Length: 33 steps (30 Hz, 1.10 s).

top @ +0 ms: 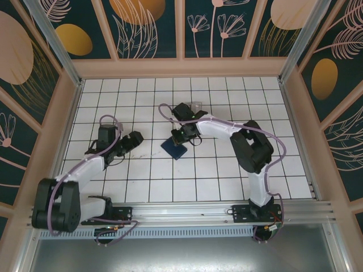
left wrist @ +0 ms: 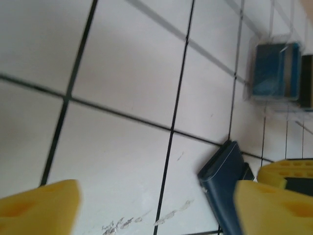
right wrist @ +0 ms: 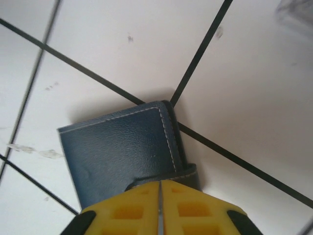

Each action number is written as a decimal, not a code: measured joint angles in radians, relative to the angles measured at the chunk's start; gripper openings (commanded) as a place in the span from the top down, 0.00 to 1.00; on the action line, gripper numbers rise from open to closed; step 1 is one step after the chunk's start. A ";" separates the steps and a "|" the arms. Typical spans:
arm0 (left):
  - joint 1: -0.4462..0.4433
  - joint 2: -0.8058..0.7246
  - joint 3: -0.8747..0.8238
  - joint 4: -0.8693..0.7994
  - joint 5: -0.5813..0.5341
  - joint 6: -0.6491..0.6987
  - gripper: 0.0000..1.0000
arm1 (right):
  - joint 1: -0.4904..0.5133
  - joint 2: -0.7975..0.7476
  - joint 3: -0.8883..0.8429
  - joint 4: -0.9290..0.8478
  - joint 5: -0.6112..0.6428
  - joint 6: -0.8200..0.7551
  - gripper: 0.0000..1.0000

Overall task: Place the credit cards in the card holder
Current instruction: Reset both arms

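The card holder (top: 174,148), a dark navy folded wallet, lies flat on the white tiles at mid-table. It also shows in the right wrist view (right wrist: 120,152) and, on its edge, in the left wrist view (left wrist: 222,178). My right gripper (top: 180,137) (right wrist: 160,182) is shut, its yellow fingers just above the wallet's small strap at the far side. My left gripper (top: 134,140) (left wrist: 156,213) stands open, low over bare tile to the left of the wallet, holding nothing. A small grey, partly see-through stack, apparently the credit cards (top: 195,105) (left wrist: 275,71), lies farther back.
The white tiled floor (top: 227,170) is walled at the back, left and right by tall patterned panels (top: 142,28). Scuff marks (left wrist: 146,218) show on the tile under my left gripper. The right arm's elbow (top: 252,144) stands to the right of the wallet.
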 measured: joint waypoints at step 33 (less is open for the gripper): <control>0.013 0.114 -0.368 1.002 -0.388 0.706 0.01 | -0.785 -0.782 -1.328 1.457 0.188 -0.149 0.01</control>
